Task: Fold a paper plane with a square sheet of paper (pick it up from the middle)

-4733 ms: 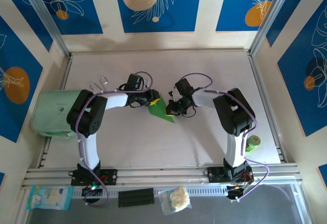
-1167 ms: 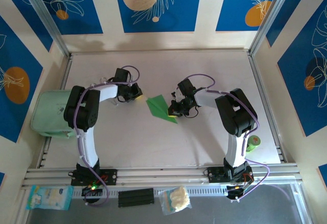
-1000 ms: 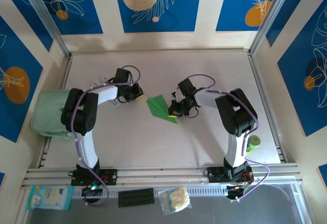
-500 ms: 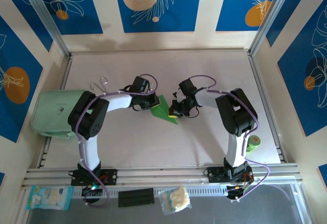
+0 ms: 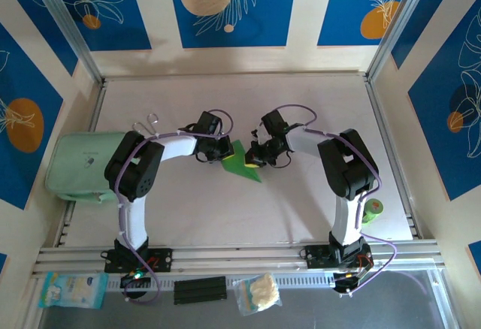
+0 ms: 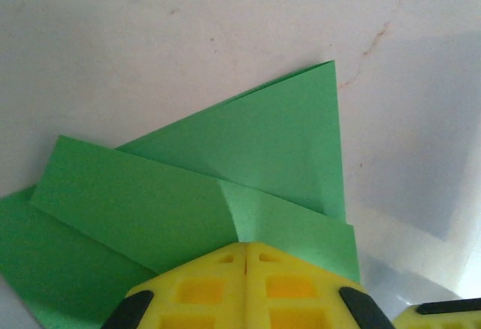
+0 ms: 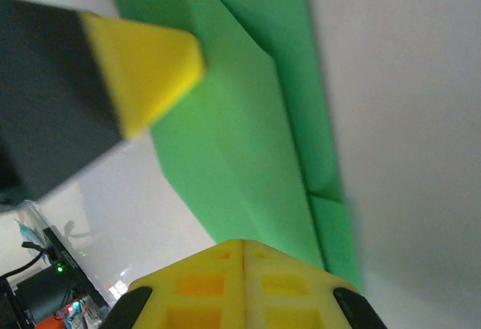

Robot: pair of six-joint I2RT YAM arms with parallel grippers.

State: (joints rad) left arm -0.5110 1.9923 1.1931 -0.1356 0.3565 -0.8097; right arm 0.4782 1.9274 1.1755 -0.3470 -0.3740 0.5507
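Mid-frame in the top view, the left gripper, fingers shut on nothing, presses the wide end of the paper plane. The plane's long axis runs upper left to lower right, nose lower right. The right gripper, also closed and empty, moves just above its right side. This looks like creasing; next, 1 tip should slide along the fold.

The paper plane is lying in the middle of the tabletop, between my two arms. My left jaws are sitting over its left side and my right jaws over its right side. A pouch is lying at the tabletop's left edge, left of my left arm. A roll is sitting just right of my right arm.
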